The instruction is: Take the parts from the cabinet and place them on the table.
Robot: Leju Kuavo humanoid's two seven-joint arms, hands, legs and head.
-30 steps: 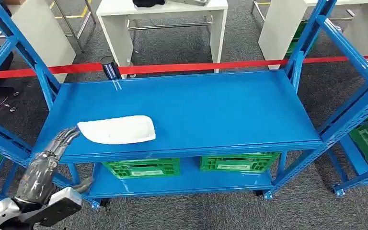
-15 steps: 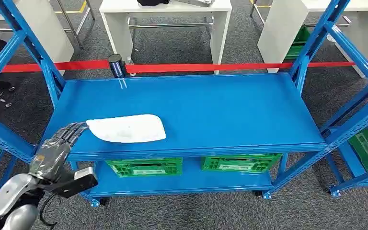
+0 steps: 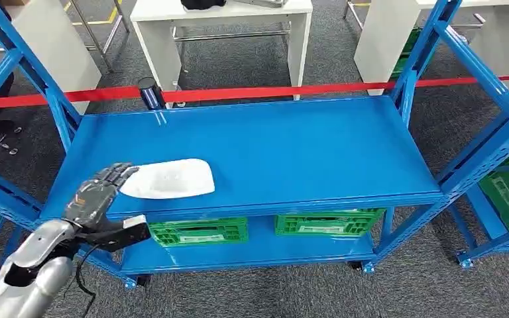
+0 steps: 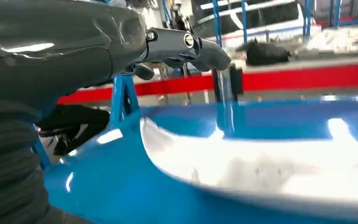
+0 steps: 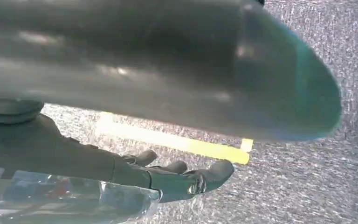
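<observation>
Your left hand [image 3: 99, 192] hovering fingers spread and empty over the blue shelf's [image 3: 291, 146] front-left edge, fingertips at the white part's [image 3: 169, 179] left end, right hand [image 5: 168, 177] hanging over grey carpet, fingers loosely extended, holding nothing.

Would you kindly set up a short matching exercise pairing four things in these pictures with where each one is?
Things:
1. white part
2. green crates
3. red tape
4. left hand

Places:
A. on the lower shelf
B. stretched behind the rack
C. at the part's left end, by the shelf's front edge
D. lying on the top shelf

Pairs: 1-D, 2-A, 3-B, 4-C
</observation>
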